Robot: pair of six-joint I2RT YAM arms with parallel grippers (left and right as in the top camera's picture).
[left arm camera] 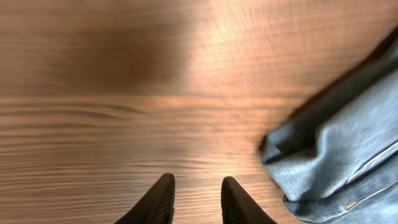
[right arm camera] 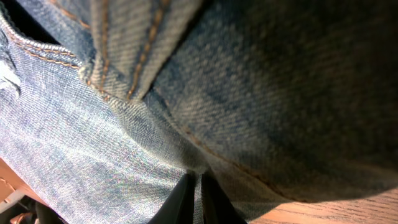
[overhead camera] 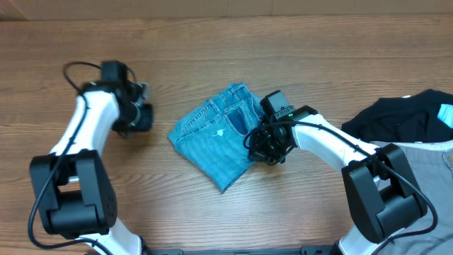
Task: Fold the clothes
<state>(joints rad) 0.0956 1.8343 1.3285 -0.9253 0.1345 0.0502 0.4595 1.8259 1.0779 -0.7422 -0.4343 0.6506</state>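
Now | right fingers (right arm camera: 180, 202) pinch jeans (overhead camera: 212, 142) edge | left fingers (left arm camera: 158, 199) parted, jeans near

Robotics lab setup, prob. a test station, wood-grain bench (overhead camera: 212, 49) filling the overhead view, two white & black robot arms, left arm (overhead camera: 85, 127) & right arm (overhead camera: 333, 142), based at near edge w/ loose black cables (overhead camera: 67, 70), jeans (overhead camera: 216, 138), black garment (overhead camera: 396, 117) & grey garment (overhead camera: 425, 159) lying on it

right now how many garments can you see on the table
3. The folded light-blue denim jeans lie in the middle; the crumpled black garment sits at the right edge; the plain grey garment lies beside it, nearer the robot. More may be hidden off-frame.
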